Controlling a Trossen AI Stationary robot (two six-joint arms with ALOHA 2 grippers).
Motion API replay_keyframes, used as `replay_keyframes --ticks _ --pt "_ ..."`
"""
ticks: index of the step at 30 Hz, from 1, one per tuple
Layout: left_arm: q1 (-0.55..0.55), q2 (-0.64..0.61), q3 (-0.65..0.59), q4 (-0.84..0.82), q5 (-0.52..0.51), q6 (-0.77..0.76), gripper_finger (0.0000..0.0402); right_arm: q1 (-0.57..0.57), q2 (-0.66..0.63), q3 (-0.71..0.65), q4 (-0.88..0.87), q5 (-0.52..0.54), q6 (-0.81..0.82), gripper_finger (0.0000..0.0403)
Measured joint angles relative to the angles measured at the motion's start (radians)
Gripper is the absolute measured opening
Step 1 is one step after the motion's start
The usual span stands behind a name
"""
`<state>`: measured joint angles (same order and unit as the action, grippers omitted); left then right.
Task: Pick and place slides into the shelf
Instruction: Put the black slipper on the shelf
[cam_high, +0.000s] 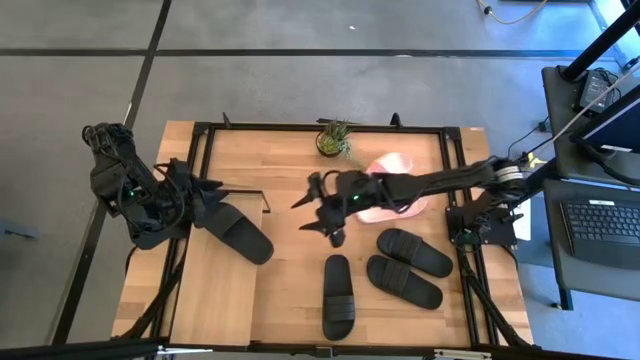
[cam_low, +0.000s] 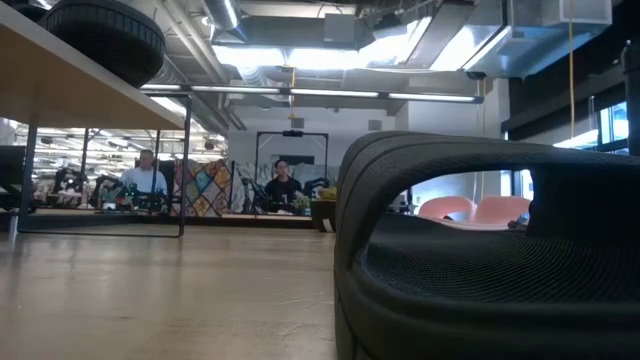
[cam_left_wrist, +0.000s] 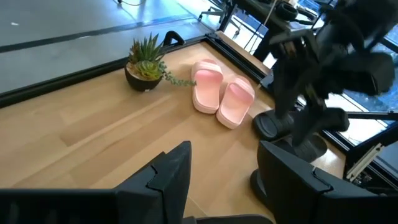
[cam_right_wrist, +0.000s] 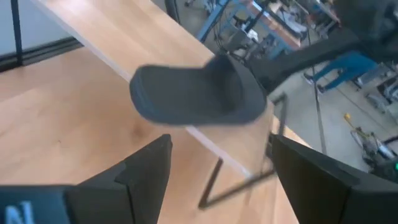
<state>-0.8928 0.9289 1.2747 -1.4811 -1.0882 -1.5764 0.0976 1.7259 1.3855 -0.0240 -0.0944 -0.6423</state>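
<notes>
One black slide lies slantwise on the light-wood shelf at the table's left, one end hanging over the plank's edge. My left gripper hovers open just beyond that slide's far end, with nothing between its fingers. My right gripper reaches in to the table's middle, open and empty, facing the shelf. Three more black slides lie flat on the tabletop, near and right. The two pink slides lie side by side under my right arm.
A small potted plant stands at the table's far edge, near the pink slides. A black frame runs round the tabletop. In the low view one black slide fills the near right. People sit far back in the room.
</notes>
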Motion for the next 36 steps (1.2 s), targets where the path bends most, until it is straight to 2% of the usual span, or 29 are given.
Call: replay_keyframes --ticks 6,10,20,25,32,36 --pt "0.0 0.0 0.0 0.0 0.001 0.0 0.0175 0.049 0.111 0.08 0.007 0.003 -0.138 0.0275" --pt "0.0 0.0 0.0 0.0 0.001 0.0 0.0175 0.094 0.16 0.09 0.022 0.063 -0.262 0.0275" --pt "0.0 0.009 0.0 -0.002 0.002 0.0 0.0175 0.151 0.293 0.091 0.246 0.184 -0.462 0.0275" --pt "0.0 0.017 0.0 -0.002 0.003 0.0 0.0175 0.148 0.312 0.091 0.27 0.18 -0.464 0.0266" --pt "0.0 0.019 0.0 -0.003 0.003 -0.001 0.0175 0.15 0.337 0.091 0.288 0.116 -0.472 0.0226" --pt "0.0 0.02 0.0 -0.003 0.003 -0.001 0.0175 0.149 0.357 0.091 0.311 0.119 -0.517 0.0208"
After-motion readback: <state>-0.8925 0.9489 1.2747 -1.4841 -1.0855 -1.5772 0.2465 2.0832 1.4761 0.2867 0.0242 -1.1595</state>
